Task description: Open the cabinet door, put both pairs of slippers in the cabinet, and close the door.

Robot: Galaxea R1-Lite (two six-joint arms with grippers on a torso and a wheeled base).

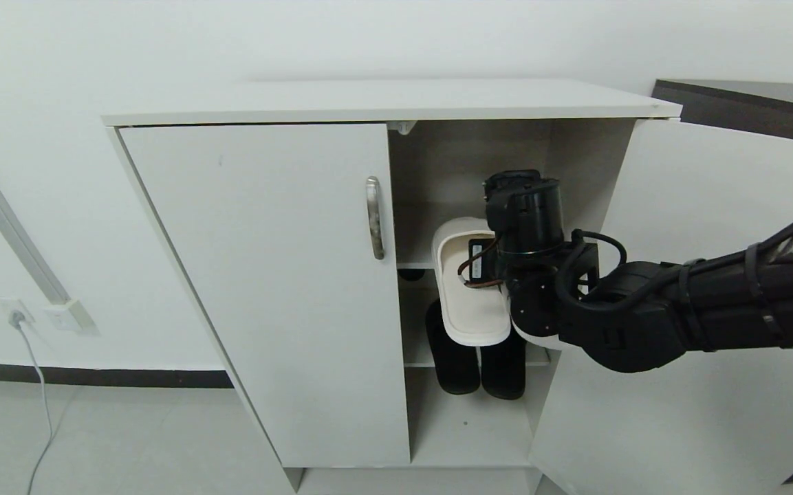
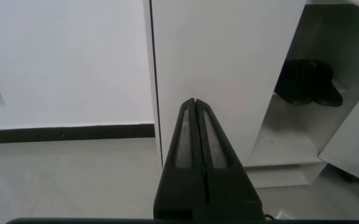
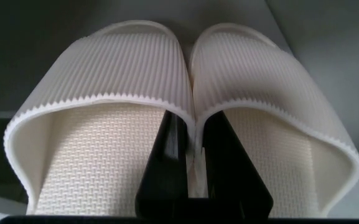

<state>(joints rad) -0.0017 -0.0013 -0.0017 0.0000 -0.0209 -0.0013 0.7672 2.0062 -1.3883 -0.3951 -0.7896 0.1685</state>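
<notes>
Right wrist view puts the right tool (image 3: 193, 137) closest. Its two black fingers are nearly shut, pinching the touching inner edges of a pair of cream ribbed foam slippers (image 3: 120, 81), so it carries both at once. The toes point away from the tool, into the white wooden cabinet (image 1: 382, 103), and the pair's long axis runs straight on from the wrist.

In the head view the cream pair hangs tilted in the open right half. Its toes are raised and inward, its heels lower and out past the front edge of the middle shelf (image 1: 415, 265). Below them, the black slippers (image 1: 476, 364) lie on a lower shelf. The right-hand door (image 1: 685, 206) stands swung wide beside the arm.

The coming move probably turns on pushing inward along that axis and levelling the pair onto a shelf before letting go.

Farther left, the left tool (image 2: 195, 134) is closed on nothing, facing the shut left-hand door (image 2: 223, 68) and well apart from the slippers, so the right arm is the nearer.
</notes>
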